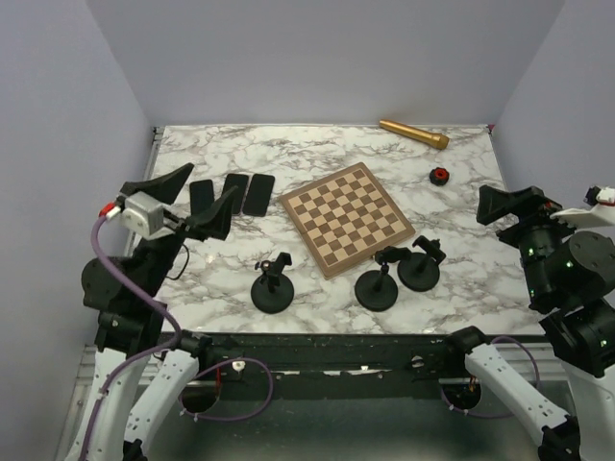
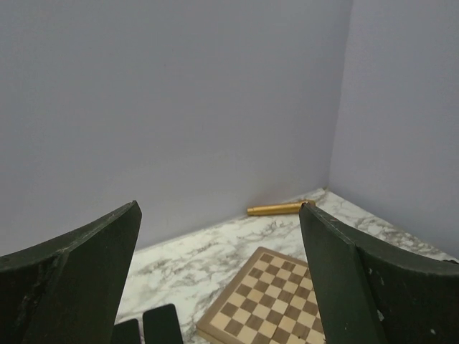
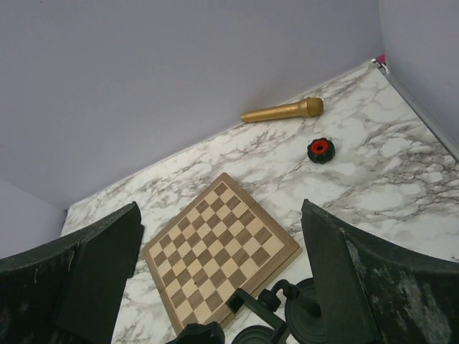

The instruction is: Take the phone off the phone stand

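Three black phones [image 1: 233,193] lie flat side by side on the marble table, left of the chessboard; two of them show at the bottom of the left wrist view [image 2: 163,326]. Three black phone stands [image 1: 272,284] [image 1: 377,279] [image 1: 421,265] stand near the front edge, and no phone shows on any of them. The stands also show at the bottom of the right wrist view [image 3: 267,307]. My left gripper [image 1: 192,200] [image 2: 221,211] is open and empty, raised over the phones. My right gripper [image 1: 495,206] [image 3: 221,208] is open and empty, raised at the right side.
A wooden chessboard [image 1: 346,218] [image 2: 265,301] [image 3: 219,254] lies in the middle. A gold cylinder [image 1: 413,133] [image 2: 280,208] [image 3: 283,111] lies by the back wall. A small black and red knob [image 1: 439,175] [image 3: 320,150] sits at the right. Grey walls close in the table [image 1: 317,154].
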`<state>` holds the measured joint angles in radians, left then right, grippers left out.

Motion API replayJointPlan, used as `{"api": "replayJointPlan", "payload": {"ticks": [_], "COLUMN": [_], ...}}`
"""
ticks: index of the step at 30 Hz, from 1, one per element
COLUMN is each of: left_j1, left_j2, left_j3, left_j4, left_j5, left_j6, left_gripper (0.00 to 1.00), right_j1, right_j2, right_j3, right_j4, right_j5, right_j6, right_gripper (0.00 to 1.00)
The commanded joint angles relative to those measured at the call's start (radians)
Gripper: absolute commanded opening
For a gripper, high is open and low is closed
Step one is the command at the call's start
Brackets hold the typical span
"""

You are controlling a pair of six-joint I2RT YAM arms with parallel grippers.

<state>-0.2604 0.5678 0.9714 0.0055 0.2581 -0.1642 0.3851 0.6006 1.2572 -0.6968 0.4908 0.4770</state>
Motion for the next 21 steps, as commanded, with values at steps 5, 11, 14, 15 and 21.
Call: {"api": "replayJointPlan", "payload": {"ticks": [5,11,14,15,21], "left_j1": [-0.023,-0.023,-0.023,-0.023,-0.024], "left_j2": [-0.241,-0.283,-0.28,-0.277,-0.255], "left_j3": [-0.234,-0.271,-0.271,-0.27,-0.267], "left_j4": [0.389,0.437,0.435,0.435,0.427], "left_j5": [-0.195,-0.25,-0.25,-0.249,-0.237], "left_j6": [0.028,0.032,0.029,0.027,0.021], "left_gripper": [0.99,0.99,0.99,0.99,0.99], "right_j1": [0.005,0.004,0.006,0.006,0.005], "right_j2": [-0.106,-0.126,-0.119,-0.116,-0.143], "right_j3": [-0.051,-0.064,-0.065,-0.065,-0.106], "right_j4": [0.058,0.094,0.1,0.1,0.132], "right_j5": [0.05,0.055,0.069,0.071,0.048], "right_j6": [-0.035,-0.061,-0.061,-0.06,-0.084], "right_gripper": [1.0,1.0,1.0,1.0,1.0]}}
